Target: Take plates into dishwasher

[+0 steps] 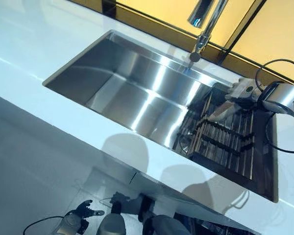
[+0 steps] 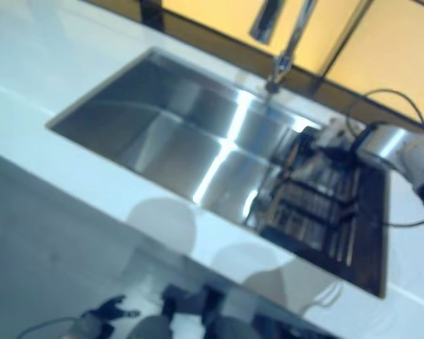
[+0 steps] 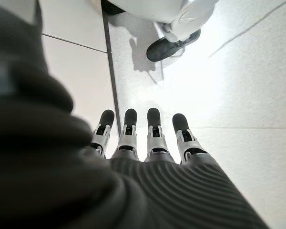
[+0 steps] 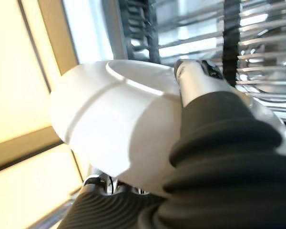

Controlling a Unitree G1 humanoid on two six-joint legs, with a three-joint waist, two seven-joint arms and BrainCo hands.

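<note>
A white plate (image 4: 109,124) is in my right hand (image 1: 246,90); in the right wrist view the thumb (image 4: 193,78) lies over its rim and the fingers are curled under it. In the left eye view the plate (image 1: 224,111) shows edge-on, tilted, just above the far end of a dark slatted rack (image 1: 225,144) that lies over the right part of the sink. My left hand (image 1: 81,213) hangs low by the floor with straight fingers (image 3: 152,133) and holds nothing. An open dishwasher rack is partly in view below the counter.
A steel sink basin (image 1: 132,83) is set in a white counter (image 1: 44,105). A chrome faucet (image 1: 206,24) stands at the sink's far edge, close to my right hand. Yellow panels with dark frames run behind the counter.
</note>
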